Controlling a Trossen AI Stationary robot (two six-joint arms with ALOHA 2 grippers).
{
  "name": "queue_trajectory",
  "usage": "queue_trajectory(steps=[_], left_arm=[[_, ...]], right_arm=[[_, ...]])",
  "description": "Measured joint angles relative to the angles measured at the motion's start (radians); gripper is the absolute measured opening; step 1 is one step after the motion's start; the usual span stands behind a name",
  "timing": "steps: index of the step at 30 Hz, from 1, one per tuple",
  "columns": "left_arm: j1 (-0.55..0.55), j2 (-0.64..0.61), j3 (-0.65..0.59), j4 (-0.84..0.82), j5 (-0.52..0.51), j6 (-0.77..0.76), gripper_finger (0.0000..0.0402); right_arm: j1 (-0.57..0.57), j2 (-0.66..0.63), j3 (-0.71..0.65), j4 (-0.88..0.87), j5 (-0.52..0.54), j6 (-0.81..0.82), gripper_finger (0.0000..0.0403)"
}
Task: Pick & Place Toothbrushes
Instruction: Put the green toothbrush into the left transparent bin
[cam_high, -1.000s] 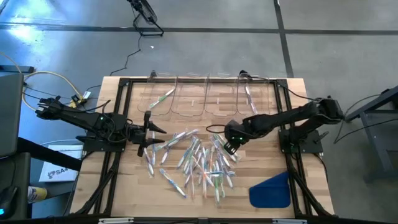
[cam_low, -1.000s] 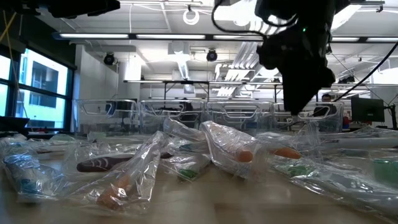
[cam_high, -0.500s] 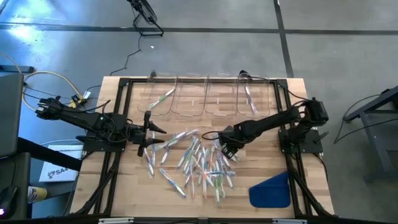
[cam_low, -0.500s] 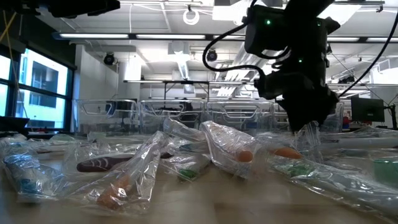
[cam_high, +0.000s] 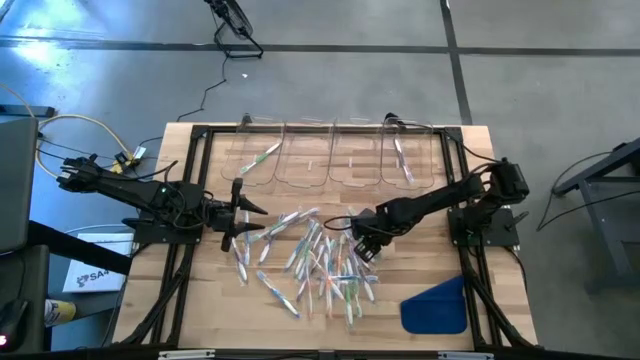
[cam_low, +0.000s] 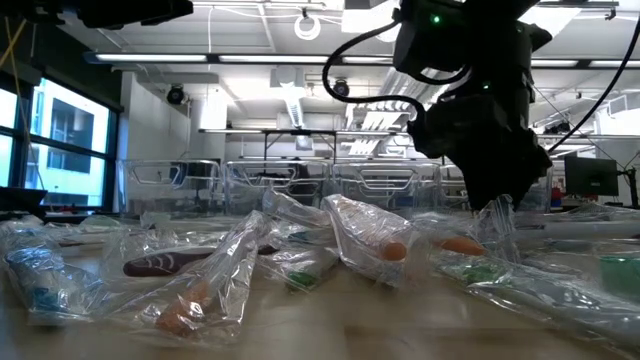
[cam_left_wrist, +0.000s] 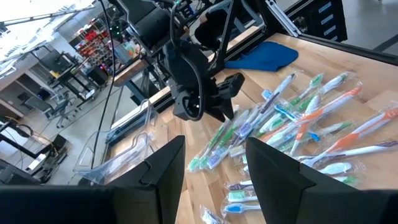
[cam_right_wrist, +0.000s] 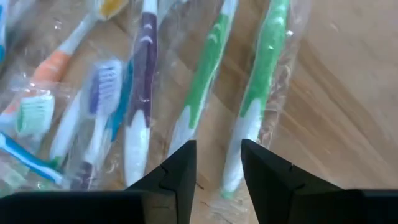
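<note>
Big open workshop with ceiling strip lights in the background of the low view, grey floor all around, and in the middle a light wooden table (cam_high: 210, 300) with a black frame. Scattered across the middle of it is a loose pile of thin toothbrushes in clear plastic wrappers (cam_high: 320, 262), with green, orange, blue and purple handles, lying every which way and overlapping. Along the far edge sits a row of clear plastic bins (cam_high: 335, 155); the leftmost one has a green-toned brush in it and the rightmost one has another wrapped brush. A flat blue cloth-like piece (cam_high: 436, 306) lies at the near right corner, well apart from the pile.

The right gripper (cam_high: 364, 243) is down low over the right side of the pile. From its wrist camera the two dark fingers (cam_right_wrist: 171, 174) stand apart with a gap between them, right above two green-handled brushes (cam_right_wrist: 255, 106) in their wrappers, with a purple one just beside. Nothing is pinched between the fingers as far as I can see, so released, just hovering close to the wood.

The left gripper (cam_high: 238, 223) sits at the left edge of the pile, fingers spread and holding nothing. Its own camera looks across the brushes (cam_left_wrist: 292, 124) at the other arm's gripper (cam_left_wrist: 214, 102).
</note>
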Motion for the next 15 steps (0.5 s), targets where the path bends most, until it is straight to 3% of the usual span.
queue_trajectory(steps=[15], left_arm=[[0.0, 0.0, 0.0, 0.0, 0.0, 0.0, 0.0166]], right_arm=[[-0.001, 0.023, 0.0, -0.011, 0.069, 0.003, 0.0106]])
